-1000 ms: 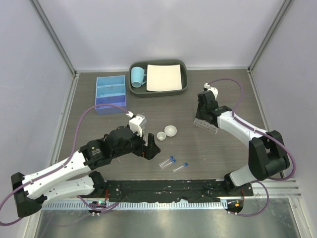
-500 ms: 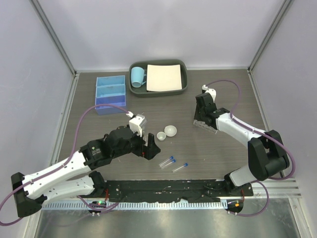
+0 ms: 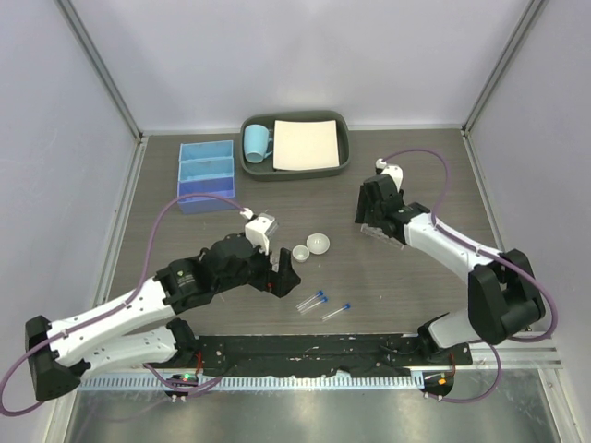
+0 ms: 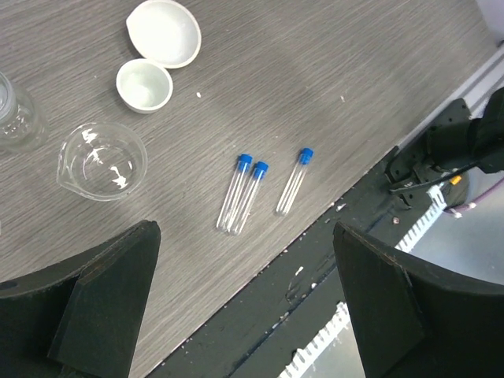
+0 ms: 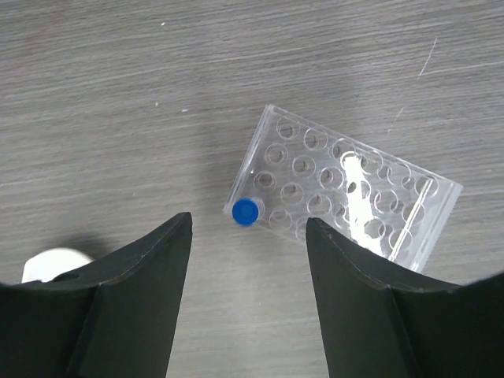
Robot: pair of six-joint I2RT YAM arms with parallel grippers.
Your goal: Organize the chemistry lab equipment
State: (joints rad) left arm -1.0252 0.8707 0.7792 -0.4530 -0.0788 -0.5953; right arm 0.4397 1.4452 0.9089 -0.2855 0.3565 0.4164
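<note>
Clear tube rack [image 5: 346,201], one blue-capped tube [image 5: 246,211] at its corner; left claw [image 4: 244,232], right claw [image 5: 248,223] both spread

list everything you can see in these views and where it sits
blue-capped tubes: three, clear, lying front centre, two side by side, one apart
standing tube: one, blue cap, in a corner hole of the rack
tube rack: one, clear plastic, right of centre
white round dishes: two, white, centre, next to each other
small beaker: one, clear, near the dishes
small bottle: one, clear, beside the beaker
three-compartment box: one, blue, back left
tray: one, dark grey, back centre
mug: one, light blue, in the tray
white sheet: one, in the tray
left end effector: open, above the lying tubes
right end effector: open, above the rack's capped corner
</note>
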